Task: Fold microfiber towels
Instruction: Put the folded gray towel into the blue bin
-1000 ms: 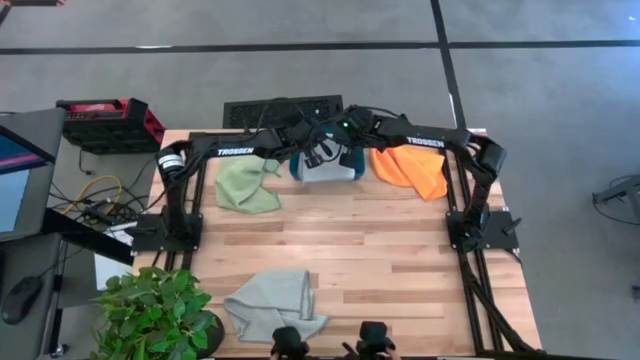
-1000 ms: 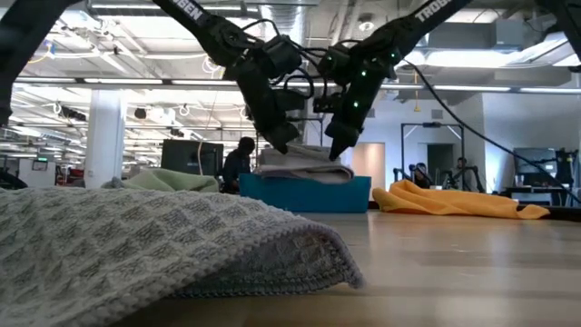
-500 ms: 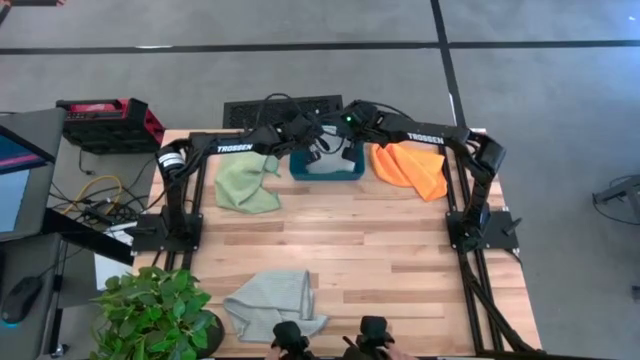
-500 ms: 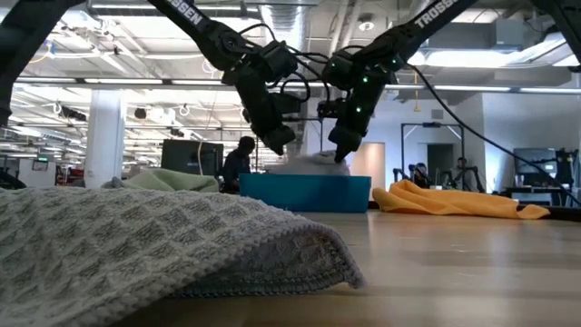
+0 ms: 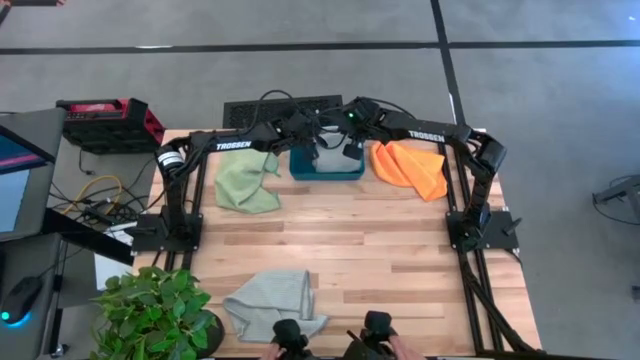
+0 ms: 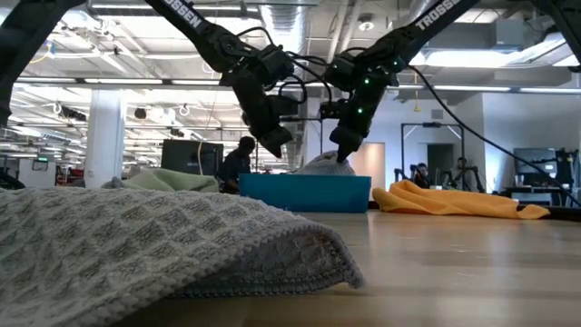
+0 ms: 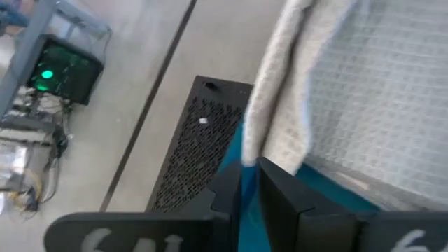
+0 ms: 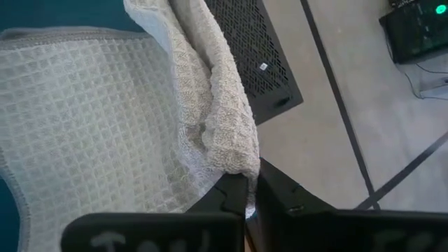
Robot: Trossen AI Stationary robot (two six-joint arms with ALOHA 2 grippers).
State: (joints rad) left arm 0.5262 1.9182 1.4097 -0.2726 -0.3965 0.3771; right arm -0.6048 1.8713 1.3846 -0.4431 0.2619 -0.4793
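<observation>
**Currently: pale grey towel half lifted from tray, risk of a lost or lopsided grip**

Both arms reach over the rigid teal rectangular tray [image 5: 297,173] at the far edge of the wooden tabletop [image 5: 380,240]. One pale grey waffle-weave microfiber towel [image 5: 326,158] lies in the tray, one part drawn up into a peak.

Right gripper [image 6: 342,151]: fingers closed on a bunched fold of this towel, at the top of the peak. Left gripper [image 6: 278,145]: hangs just beside, above the tray's other end. The towel's edge ends right at its tips; cannot tell whether it is pinched there.

Other towels: light green crumpled one [image 5: 246,185] left of the tray, orange one [image 5: 410,168] right of it, second pale grey one [image 5: 270,300] at the near edge. None of these three looks folded.

Risks, as I judge them:
- The right grip takes only a thin fold at the fingertips, so a pull could slip it and drop the cloth in a heap.
- If only one side is held, lifting would skew the towel and spoil the fold.
- Cloth dragging over the tray rim could shift the tray.
</observation>
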